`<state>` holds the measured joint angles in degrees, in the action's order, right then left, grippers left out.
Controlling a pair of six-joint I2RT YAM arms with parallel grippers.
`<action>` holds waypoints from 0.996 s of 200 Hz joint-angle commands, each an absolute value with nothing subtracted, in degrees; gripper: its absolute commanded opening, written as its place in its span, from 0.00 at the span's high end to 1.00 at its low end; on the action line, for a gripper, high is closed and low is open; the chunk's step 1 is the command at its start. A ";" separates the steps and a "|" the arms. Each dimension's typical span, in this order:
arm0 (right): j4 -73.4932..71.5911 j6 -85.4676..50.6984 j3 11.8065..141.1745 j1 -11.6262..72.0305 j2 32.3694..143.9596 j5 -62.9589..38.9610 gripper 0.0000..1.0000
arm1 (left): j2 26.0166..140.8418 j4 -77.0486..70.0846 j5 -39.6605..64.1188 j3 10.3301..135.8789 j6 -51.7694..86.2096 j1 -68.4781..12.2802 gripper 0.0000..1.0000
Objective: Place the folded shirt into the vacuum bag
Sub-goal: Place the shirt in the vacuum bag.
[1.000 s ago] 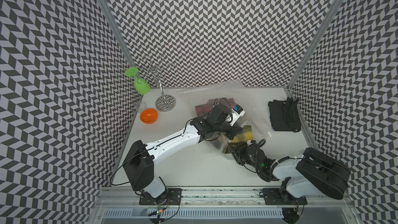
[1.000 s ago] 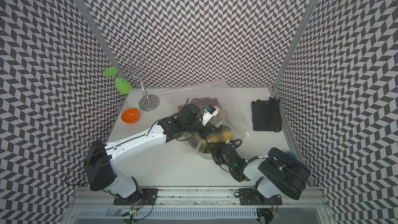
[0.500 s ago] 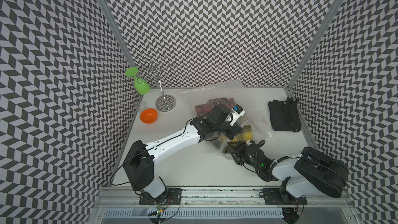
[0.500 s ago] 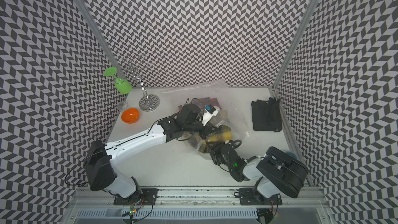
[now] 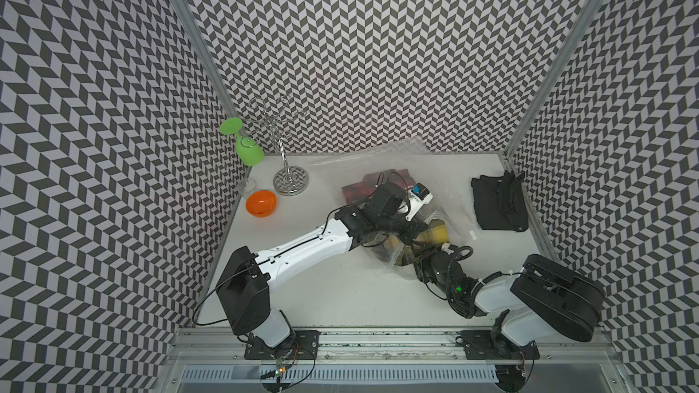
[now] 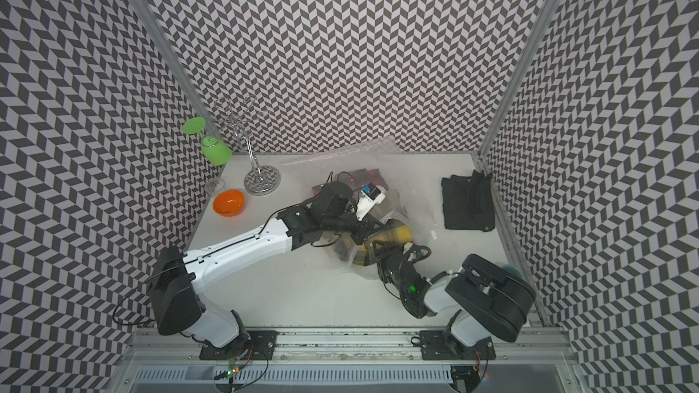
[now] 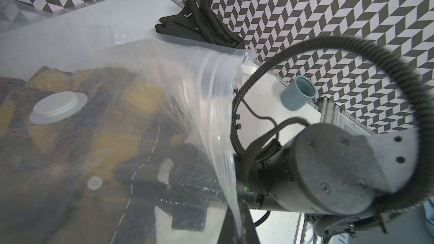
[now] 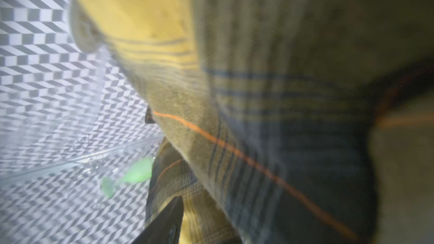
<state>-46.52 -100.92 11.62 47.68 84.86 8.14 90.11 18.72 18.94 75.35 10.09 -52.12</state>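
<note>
The vacuum bag (image 5: 378,166) lies in the middle of the worktop (image 5: 321,293), with its mouth turned to the lower right in both top views. The left gripper (image 5: 412,230) has its jaws shut tight on the top edge of that mouth and lifts it off the worktop. I think this is so the mouth gapes like a little tent and things can slide in. The folded shirt (image 5: 435,234), yellow with dark checks, sits just inside, under the clear plastic, near the round white valve cap (image 7: 58,106). The right gripper (image 6: 374,249) pokes into the mouth, right up against the shirt, most likely to push it deeper. Its wrist view is blurry and full of cloth, so I cannot tell if its jaws are open or holding the shirt. A dark red cloth (image 5: 359,190) lies deeper in the bag
</note>
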 commanded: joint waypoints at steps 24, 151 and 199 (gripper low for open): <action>-52.17 -99.14 9.95 47.02 87.66 22.10 0.28 | 90.04 18.52 20.79 77.53 9.38 -53.48 1.00; -68.38 -73.12 18.55 37.49 93.51 13.25 0.91 | 90.36 18.53 20.62 76.18 8.88 -53.44 1.00; -67.45 -57.40 24.67 35.16 86.63 2.18 0.96 | 90.61 17.82 20.42 75.92 8.92 -53.44 1.00</action>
